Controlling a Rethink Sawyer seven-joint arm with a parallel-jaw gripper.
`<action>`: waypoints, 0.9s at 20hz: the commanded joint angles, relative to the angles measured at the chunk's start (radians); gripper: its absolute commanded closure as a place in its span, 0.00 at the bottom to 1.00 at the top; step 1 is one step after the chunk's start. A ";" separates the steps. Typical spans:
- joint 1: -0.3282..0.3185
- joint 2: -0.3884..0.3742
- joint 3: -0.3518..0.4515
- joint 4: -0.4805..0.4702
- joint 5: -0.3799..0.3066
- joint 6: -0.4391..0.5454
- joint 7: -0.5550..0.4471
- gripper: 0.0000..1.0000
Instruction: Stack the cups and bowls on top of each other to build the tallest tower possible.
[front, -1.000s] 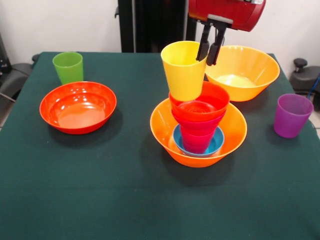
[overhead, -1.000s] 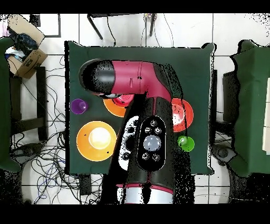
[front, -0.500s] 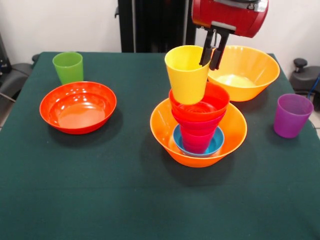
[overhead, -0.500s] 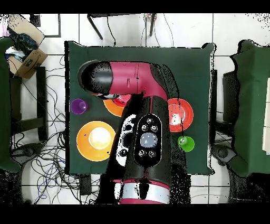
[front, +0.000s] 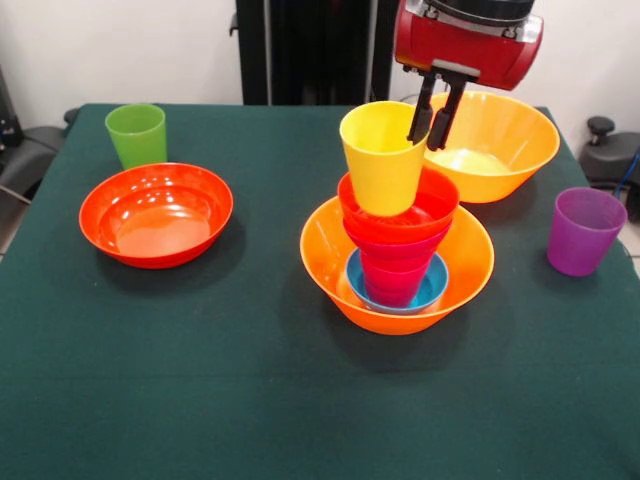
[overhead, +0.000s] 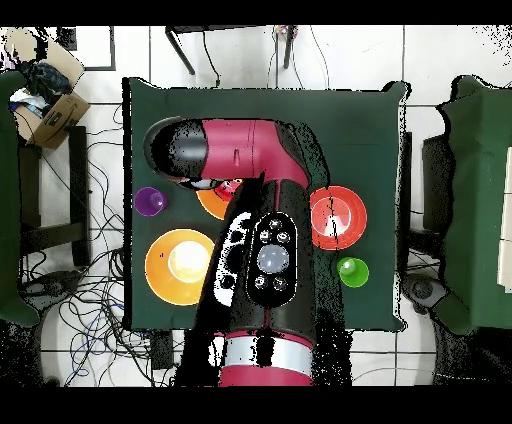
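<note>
My desk (front: 200, 400) is covered in dark green cloth. Taking the large orange bowl (front: 340, 275) that carries the tower as my landmark: a second large orange bowl (front: 510, 135) sits behind it to the picture's right, a purple cup (front: 583, 232) stands well to its right, a wide red-orange bowl (front: 155, 214) lies well to its left, and a green cup (front: 137, 134) stands just behind that one.

tilted yellow cup (front: 383, 157) atop nested tower (front: 397, 250)
</note>
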 joint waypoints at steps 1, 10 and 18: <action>0.020 0.027 0.073 0.003 -0.025 -0.060 0.051 1.00; 0.029 0.043 0.067 -0.017 -0.023 -0.057 0.061 1.00; 0.048 0.056 0.049 -0.022 -0.029 -0.068 0.085 1.00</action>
